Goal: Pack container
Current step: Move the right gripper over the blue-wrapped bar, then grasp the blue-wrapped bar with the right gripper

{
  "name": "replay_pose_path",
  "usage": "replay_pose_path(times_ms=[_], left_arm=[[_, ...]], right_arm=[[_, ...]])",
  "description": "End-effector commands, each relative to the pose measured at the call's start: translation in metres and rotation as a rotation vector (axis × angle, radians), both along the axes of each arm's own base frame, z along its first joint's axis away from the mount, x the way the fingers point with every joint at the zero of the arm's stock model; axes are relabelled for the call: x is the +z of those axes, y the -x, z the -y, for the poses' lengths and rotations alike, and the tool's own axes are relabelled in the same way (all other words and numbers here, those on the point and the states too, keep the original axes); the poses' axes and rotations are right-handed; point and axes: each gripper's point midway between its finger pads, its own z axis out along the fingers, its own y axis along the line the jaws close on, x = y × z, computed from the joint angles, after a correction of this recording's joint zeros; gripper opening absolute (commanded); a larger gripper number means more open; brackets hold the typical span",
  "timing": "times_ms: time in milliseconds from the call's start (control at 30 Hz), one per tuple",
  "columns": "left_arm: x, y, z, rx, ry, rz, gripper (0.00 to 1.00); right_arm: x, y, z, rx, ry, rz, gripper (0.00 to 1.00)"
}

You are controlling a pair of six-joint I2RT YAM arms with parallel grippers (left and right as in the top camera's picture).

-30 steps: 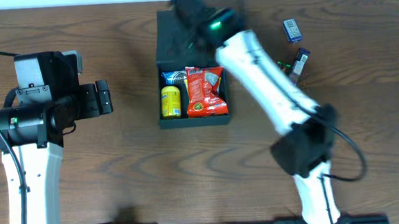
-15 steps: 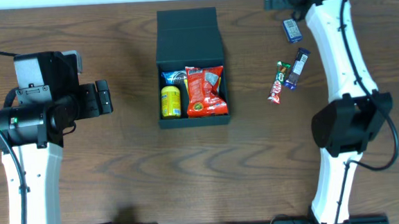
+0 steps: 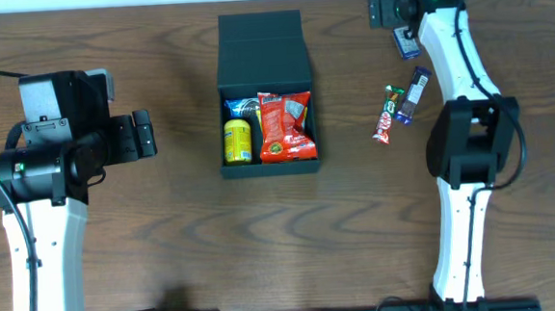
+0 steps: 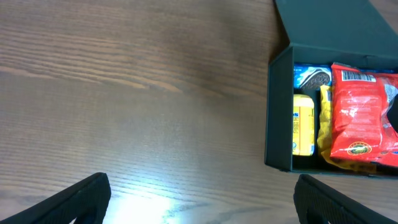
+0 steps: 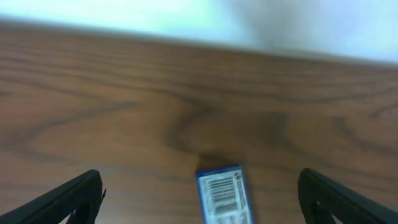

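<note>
On the wooden worktop (image 3: 215, 236), the black container (image 3: 262, 43) sat open toward the far edge, its lid flap folded back flat. Inside it lay a red chip bag (image 3: 285, 126), a yellow packet (image 3: 238, 141) and a blue packet (image 3: 242, 107). Well to the right of the container lay a small blue packet (image 3: 405, 40), a dark blue bar (image 3: 419, 84) and, just beside that, a red candy bar (image 3: 385, 122). Left of the container, the left fingers (image 4: 81, 199) were spread wide and empty above bare wood. Far right of the container, the right fingers (image 5: 68, 199) were spread wide too, holding nothing, with the small blue packet lying below the gap between them.
</note>
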Motion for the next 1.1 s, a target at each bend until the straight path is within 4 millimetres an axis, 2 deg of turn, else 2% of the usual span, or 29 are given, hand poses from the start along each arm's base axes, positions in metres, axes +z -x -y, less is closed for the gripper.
replay_pose_path(times_ms=[0, 100, 300, 567, 867, 1067], left_arm=[[0.003, -0.002, -0.001, -0.007, -0.008, 0.007, 0.95], [0.003, -0.002, -0.002, -0.004, -0.012, 0.007, 0.95], [0.003, -0.002, -0.002, -0.003, -0.013, 0.007, 0.95], [0.003, -0.002, -0.002, -0.003, -0.013, 0.007, 0.95], [0.003, -0.002, -0.002, -0.003, -0.013, 0.007, 0.95], [0.003, -0.002, -0.002, -0.003, -0.013, 0.007, 0.95]], right_arm=[[-0.024, 0.000, 0.018, -0.005, 0.017, -0.032, 0.99], [-0.041, 0.001, 0.030, -0.021, 0.017, -0.052, 0.99], [-0.058, 0.004, 0.040, -0.035, 0.010, -0.081, 0.99], [-0.068, 0.007, 0.036, -0.022, -0.008, -0.102, 0.99], [-0.078, 0.014, 0.032, -0.004, -0.027, -0.140, 0.93], [-0.086, 0.022, 0.031, 0.017, -0.015, -0.182, 0.92]])
